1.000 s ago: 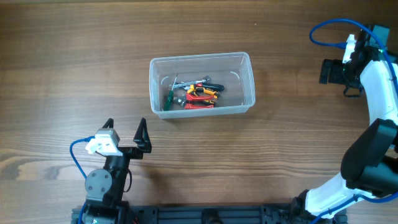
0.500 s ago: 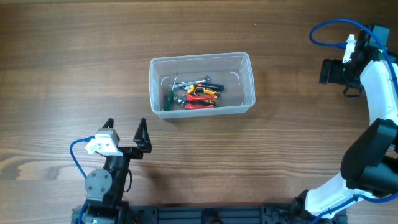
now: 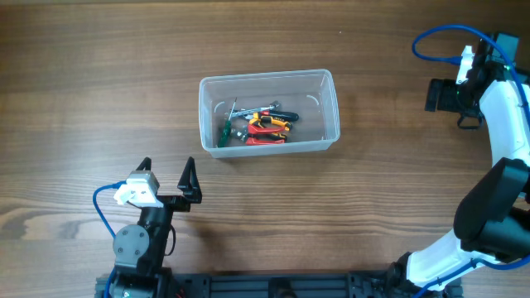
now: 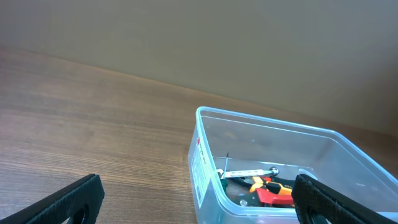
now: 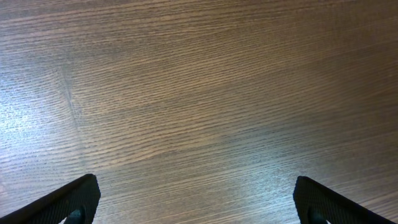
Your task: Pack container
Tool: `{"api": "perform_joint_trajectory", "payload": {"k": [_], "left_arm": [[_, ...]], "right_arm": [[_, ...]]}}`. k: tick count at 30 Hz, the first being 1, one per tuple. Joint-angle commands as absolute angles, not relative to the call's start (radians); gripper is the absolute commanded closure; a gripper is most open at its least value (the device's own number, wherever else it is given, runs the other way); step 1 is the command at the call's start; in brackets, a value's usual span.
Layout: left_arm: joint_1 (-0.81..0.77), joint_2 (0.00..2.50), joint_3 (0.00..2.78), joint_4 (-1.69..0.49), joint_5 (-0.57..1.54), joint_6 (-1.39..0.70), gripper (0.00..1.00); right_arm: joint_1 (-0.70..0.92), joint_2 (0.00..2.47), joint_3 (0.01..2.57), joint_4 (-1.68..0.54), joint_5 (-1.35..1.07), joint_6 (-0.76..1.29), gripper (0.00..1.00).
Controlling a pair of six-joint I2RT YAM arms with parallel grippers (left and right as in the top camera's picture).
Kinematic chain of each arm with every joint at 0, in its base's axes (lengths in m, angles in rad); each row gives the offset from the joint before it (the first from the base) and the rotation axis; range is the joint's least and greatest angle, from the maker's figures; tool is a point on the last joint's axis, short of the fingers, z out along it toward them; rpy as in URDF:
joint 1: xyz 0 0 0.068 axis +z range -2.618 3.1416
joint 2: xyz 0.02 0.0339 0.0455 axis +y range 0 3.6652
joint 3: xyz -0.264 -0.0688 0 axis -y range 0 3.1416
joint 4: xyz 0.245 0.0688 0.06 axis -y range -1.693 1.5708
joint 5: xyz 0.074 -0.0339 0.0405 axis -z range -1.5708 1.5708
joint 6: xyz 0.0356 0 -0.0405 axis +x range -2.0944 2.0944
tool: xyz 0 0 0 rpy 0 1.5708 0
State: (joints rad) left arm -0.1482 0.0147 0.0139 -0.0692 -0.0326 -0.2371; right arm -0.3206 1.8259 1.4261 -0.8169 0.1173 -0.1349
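Container (image 3: 268,112) loaded at frame centre, arms held clear.
Overhead: tools (image 3: 258,124) are heaped inside; the left gripper (image 3: 166,172), lower left, is spread. Left wrist: the container is faced at lower right, likely for inspection. Right wrist: the right gripper (image 5: 193,193) is spread over the table (image 5: 199,93), apparently idle.

1 container (image 3: 265,76), 1 left tool (image 3: 166,176), 1 right tool (image 3: 431,95), 1 pile of hand tools (image 3: 258,124) (tangled, exact no. unclear).

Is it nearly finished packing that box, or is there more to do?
It looks about done: small red, yellow and green hand tools already lie inside the clear plastic rectangular tub. Nothing is in hand: the left tool and right tool are both open, empty, away from the tub. I see nothing else waiting to go in.
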Motion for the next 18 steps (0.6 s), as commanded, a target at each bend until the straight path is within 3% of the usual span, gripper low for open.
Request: {"api": "perform_joint_trajectory", "payload": {"k": [1,12,18], "left_arm": [[-0.141,0.004,0.006,-0.069,-0.043,-0.216,0.00],[-0.141,0.004,0.006,-0.069,-0.043,-0.216,0.00],[-0.141,0.004,0.006,-0.069,-0.043,-0.216,0.00]], "right_arm": [[-0.320,1.819,1.425,-0.814,0.136,-0.131,0.00],[-0.320,1.544,1.423,-0.772,0.092,-0.128,0.00],[-0.318,1.315,1.322,-0.562,0.031,-0.129,0.00]]}}
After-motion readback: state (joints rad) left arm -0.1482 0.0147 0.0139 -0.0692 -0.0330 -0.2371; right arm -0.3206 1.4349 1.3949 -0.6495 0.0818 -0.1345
